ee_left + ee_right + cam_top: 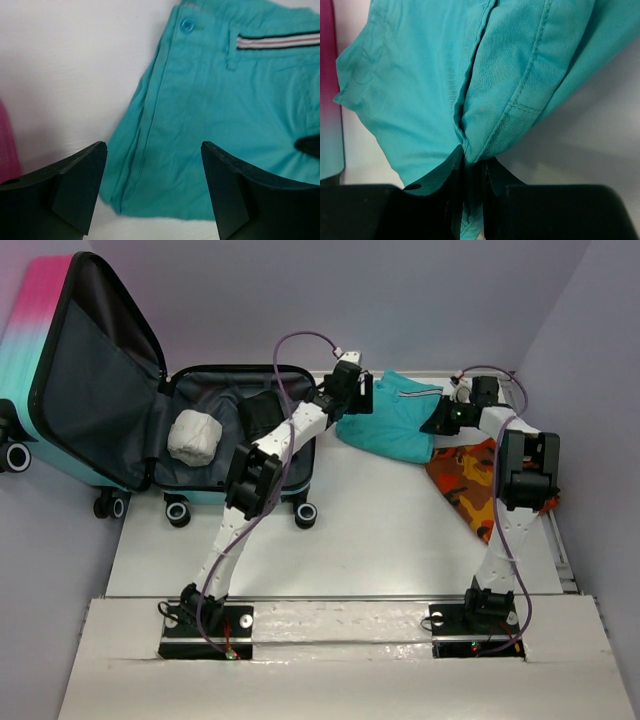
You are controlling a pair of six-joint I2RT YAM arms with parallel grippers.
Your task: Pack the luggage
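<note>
The luggage (35,330) lies open at the back left, its pink-to-teal lid standing up and the grey-lined half flat on the table. A whitish rolled bundle (193,437) rests in that half. Teal shorts (392,418) lie on the table to the right of it. My left gripper (352,390) hovers over their left edge, open, with the cloth (215,100) below and between its fingers (80,185). My right gripper (472,160) is shut on a bunched seam of the shorts (420,75) at their right end (440,418).
An orange patterned garment (468,480) lies on the table under the right arm, just right of the shorts. The luggage's black wheels (178,512) stick out toward the near side. Its pink shell (327,75) shows at the left edge of the right wrist view.
</note>
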